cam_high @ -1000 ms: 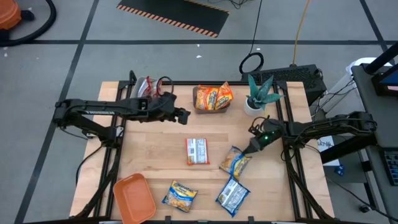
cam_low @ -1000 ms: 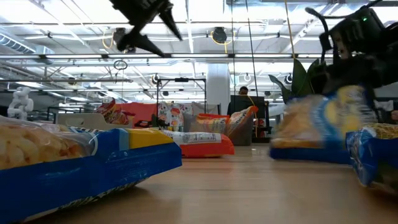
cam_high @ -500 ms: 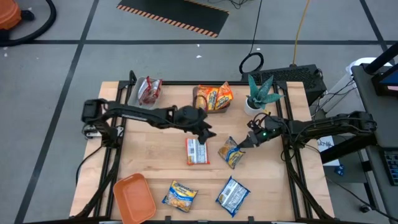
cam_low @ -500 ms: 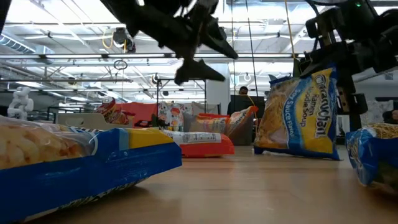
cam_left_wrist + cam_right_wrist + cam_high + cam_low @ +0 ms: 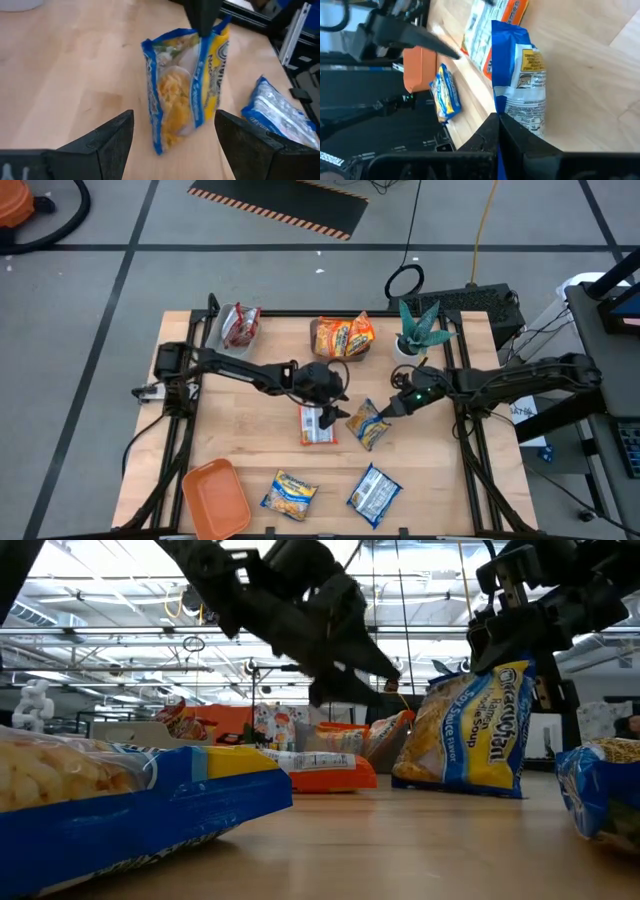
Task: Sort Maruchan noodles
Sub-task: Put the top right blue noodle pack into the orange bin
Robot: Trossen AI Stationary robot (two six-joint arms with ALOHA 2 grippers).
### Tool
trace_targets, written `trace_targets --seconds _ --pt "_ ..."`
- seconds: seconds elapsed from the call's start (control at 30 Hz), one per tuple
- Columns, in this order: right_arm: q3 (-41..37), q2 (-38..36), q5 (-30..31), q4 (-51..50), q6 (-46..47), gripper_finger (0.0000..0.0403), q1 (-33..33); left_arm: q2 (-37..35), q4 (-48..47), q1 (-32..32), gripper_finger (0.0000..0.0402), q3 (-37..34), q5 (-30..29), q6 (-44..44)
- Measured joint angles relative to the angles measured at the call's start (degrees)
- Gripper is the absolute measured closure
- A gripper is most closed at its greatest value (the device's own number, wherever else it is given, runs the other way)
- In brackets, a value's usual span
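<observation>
A blue-and-yellow noodle packet (image 5: 365,424) stands upright near the table's middle (image 5: 475,730) (image 5: 184,102) (image 5: 517,70), held by my right gripper (image 5: 388,408) (image 5: 499,120), which is shut on it. My left gripper (image 5: 335,412) (image 5: 350,675) (image 5: 174,115) is open just to the packet's left; its fingers frame the packet without touching it. An orange-and-white packet (image 5: 318,423) lies flat under the left gripper. Two more blue packets (image 5: 290,493) (image 5: 375,492) lie near the near edge. My right gripper pinches the blue-and-yellow packet by its upper end seam (image 5: 202,30) between both fingers. The fingers (image 5: 492,131) come slanting down from the table's right. The packet hangs upright below them, its lower edge (image 5: 460,787) at the tabletop; whether it rests there, I cannot tell.
Red packets (image 5: 240,326) lie at the far left corner, orange packets (image 5: 343,337) at the far middle. A potted green plant (image 5: 420,330) stands far right. An orange tray (image 5: 215,498) sits at the near left corner. Bare wood lies between tray and middle.
My right gripper raised the blue-and-yellow packet, already in its grip, a little higher and carried it toward the table's left. My left arm swung from the far-left area toward the middle and came down next to the packet, fingers still open.
</observation>
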Motion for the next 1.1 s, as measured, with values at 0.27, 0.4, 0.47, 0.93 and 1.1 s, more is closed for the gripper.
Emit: trace_targets --seconds 0.27,0.4,0.47,0.93,1.1 --pt "1.56 4.07 2.22 -0.04 -1.34 0.0403 2.83 6.97 9.95 0.98 0.0121 -0.01 8.61 -6.90" --pt "2.51 4.51 3.11 -0.04 -3.95 0.0403 2.82 10.09 13.58 1.09 0.0121 0.00 13.50 -9.50" --pt "3.11 4.51 3.15 0.01 -6.02 0.0403 2.60 11.12 13.48 1.07 0.0121 -0.02 13.82 -10.63" --pt "3.90 4.49 3.18 0.65 -19.93 0.0403 0.11 13.35 27.23 0.56 0.0121 -0.02 14.11 -16.72" --pt "3.90 4.49 1.54 0.70 -24.98 0.0403 -2.60 13.35 27.20 -0.51 0.0126 -0.02 11.59 -16.31"
